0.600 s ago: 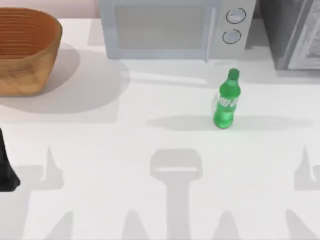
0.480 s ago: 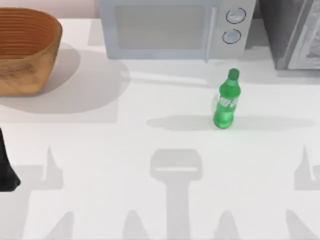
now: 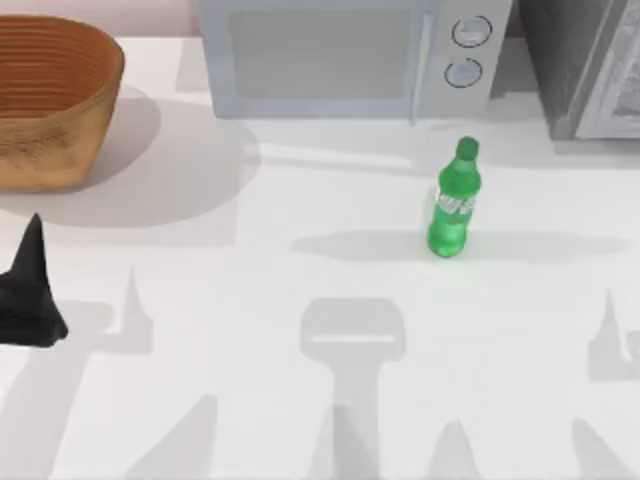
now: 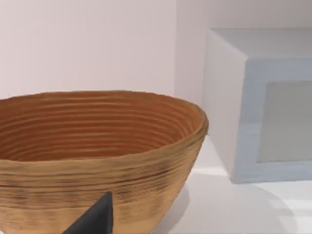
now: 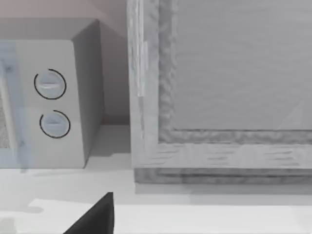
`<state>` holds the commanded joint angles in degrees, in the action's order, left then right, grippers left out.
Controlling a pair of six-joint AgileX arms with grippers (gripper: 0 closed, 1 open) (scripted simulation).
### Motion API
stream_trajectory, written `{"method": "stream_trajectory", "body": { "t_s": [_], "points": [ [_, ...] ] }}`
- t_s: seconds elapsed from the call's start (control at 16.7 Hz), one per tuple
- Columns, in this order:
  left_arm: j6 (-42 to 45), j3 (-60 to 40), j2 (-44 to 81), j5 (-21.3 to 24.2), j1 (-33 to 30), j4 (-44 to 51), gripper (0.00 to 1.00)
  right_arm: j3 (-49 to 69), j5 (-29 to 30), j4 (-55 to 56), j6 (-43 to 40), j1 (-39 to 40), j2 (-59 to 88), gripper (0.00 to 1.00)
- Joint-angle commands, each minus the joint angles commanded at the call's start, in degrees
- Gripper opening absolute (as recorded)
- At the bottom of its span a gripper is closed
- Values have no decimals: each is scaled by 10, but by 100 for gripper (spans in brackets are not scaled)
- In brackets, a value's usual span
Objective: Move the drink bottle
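Bottle (image 3: 456,200) upright, bare table (image 3: 300,400) around | left hand (image 3: 30,295) left edge, grip unclear

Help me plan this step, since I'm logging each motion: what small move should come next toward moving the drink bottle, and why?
Probably carry the left gripper rightward across the table toward the drink bottle. The bottle stands upright and untouched in front of the microwave, right of centre, while the left gripper sits far off at the table's left edge, below the basket. Nothing is near enough to grasp yet.
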<state>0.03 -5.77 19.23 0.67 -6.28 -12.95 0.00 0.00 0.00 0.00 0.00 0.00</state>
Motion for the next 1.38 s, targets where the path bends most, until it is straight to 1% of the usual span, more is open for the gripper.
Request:
{"method": "stream_trajectory", "body": {
  "t_s": [0.24, 0.96, 1.2, 1.38],
  "points": [
    [1, -59, 191, 7, -63, -131, 100, 0, 0, 0, 0, 0, 0, 100],
    [4, -257, 822, 23, -265, -567, 100, 0, 0, 0, 0, 0, 0, 100],
    [5, -309, 989, 27, -318, -682, 100, 0, 0, 0, 0, 0, 0, 100],
    [6, -339, 1084, 30, -349, -748, 100, 0, 0, 0, 0, 0, 0, 100]
  ]
}}
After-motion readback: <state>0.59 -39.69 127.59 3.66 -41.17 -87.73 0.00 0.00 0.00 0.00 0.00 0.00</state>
